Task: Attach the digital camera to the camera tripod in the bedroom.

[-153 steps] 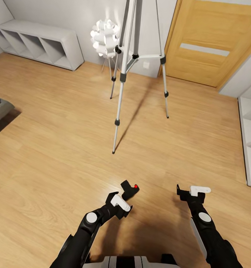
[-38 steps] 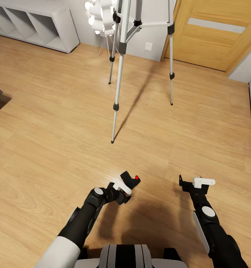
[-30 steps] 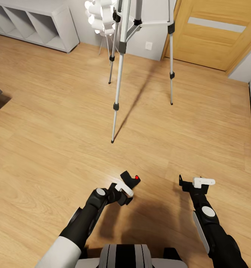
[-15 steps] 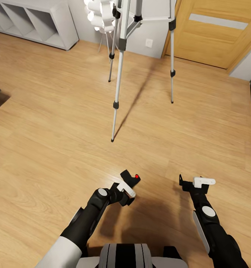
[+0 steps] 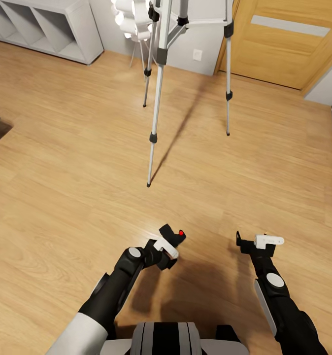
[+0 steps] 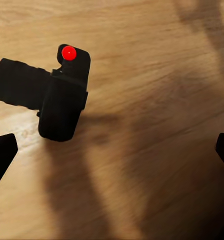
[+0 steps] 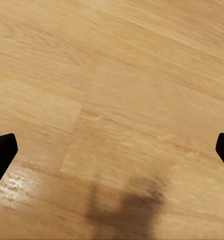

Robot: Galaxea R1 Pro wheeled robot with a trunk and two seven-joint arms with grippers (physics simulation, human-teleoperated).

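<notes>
Lying on the wood floor (image 5: 62,162) at twelve o'clock from the robot's trunk, one camera (image 5: 173,236) is waiting, probably for a pickup, with the left gripper (image 5: 165,249) hanging just over it. One tripod (image 5: 158,98) is standing further off at twelve o'clock, three legs spread, its head cut off from sight. The right gripper (image 5: 257,242), at two o'clock, is hanging empty, fingers apart.

Looking along the left fingers, the camera (image 6: 47,97) is sitting off toward one fingertip (image 6: 2,155), red button up; both tips are standing wide apart, touching nothing.

Looking along the right fingers, two spread tips are framing bare floor (image 7: 121,100).
</notes>
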